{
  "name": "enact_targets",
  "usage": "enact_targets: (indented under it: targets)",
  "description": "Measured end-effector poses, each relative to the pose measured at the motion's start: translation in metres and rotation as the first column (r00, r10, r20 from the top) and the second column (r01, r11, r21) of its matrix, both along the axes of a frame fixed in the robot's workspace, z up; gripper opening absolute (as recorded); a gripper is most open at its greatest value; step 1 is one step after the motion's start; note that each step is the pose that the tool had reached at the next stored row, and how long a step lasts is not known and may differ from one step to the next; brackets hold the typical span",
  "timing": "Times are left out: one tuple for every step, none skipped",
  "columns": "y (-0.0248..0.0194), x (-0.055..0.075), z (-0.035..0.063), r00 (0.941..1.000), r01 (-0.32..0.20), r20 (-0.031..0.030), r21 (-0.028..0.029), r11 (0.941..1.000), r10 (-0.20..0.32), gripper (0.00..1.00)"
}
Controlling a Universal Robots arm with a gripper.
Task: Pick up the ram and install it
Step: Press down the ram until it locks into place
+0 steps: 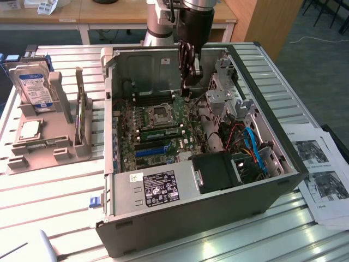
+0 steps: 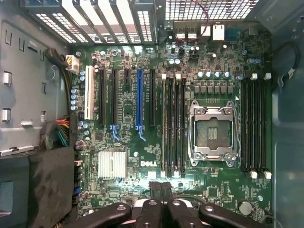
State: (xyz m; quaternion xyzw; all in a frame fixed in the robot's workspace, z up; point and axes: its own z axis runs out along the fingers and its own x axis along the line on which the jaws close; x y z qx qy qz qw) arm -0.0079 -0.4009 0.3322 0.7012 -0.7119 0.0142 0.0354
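Note:
The ram [image 1: 161, 132], a narrow green stick with dark chips, stands seated in a memory slot between the CPU socket [image 1: 161, 113] and the blue expansion slot [image 1: 152, 151]. My gripper [image 1: 188, 87] hangs inside the open computer case, above the motherboard just beyond the socket. It is shut, with nothing between its fingers. In the wrist view the gripper [image 2: 161, 187] points down at the board near the black memory slots [image 2: 174, 126] and the CPU socket [image 2: 211, 133].
The case walls [image 1: 180, 210] ring the motherboard, with a drive cage [image 1: 221, 87], cables [image 1: 253, 147] and a black box [image 1: 218, 170] on the exterior view's right. A grey stand [image 1: 49, 139] at the left holds a hard drive [image 1: 35, 87]. Papers [image 1: 322, 174] lie at the right.

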Motion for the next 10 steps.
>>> enact_targets:
  targets:
    - [0.0000, 0.0000, -0.0006, 1.0000, 0.000, 0.0000, 0.0001, 1.0000, 0.000, 0.10]
    - [-0.0001, 0.0000, -0.0012, 1.0000, 0.000, -0.0001, -0.0002, 1.0000, 0.000, 0.10]
    - [-0.0002, -0.0001, -0.0022, 1.0000, 0.000, -0.0001, 0.0000, 1.0000, 0.000, 0.10]
    - [-0.0002, -0.0001, -0.0031, 1.0000, 0.000, 0.0000, -0.0001, 1.0000, 0.000, 0.10]
    - [-0.0002, -0.0001, -0.0043, 1.0000, 0.000, -0.0001, -0.0002, 1.0000, 0.000, 0.10]
    - [-0.0003, -0.0001, -0.0057, 1.0000, 0.000, -0.0001, -0.0001, 1.0000, 0.000, 0.10]
    - [-0.0003, 0.0000, -0.0070, 1.0000, 0.000, -0.0001, -0.0001, 1.0000, 0.000, 0.10]
    - [-0.0003, -0.0001, -0.0083, 1.0000, 0.000, -0.0001, -0.0001, 1.0000, 0.000, 0.10]
    - [-0.0003, 0.0000, -0.0092, 1.0000, 0.000, 0.0000, -0.0002, 1.0000, 0.000, 0.10]
    - [-0.0003, 0.0000, -0.0100, 1.0000, 0.000, -0.0001, -0.0002, 1.0000, 0.000, 0.10]
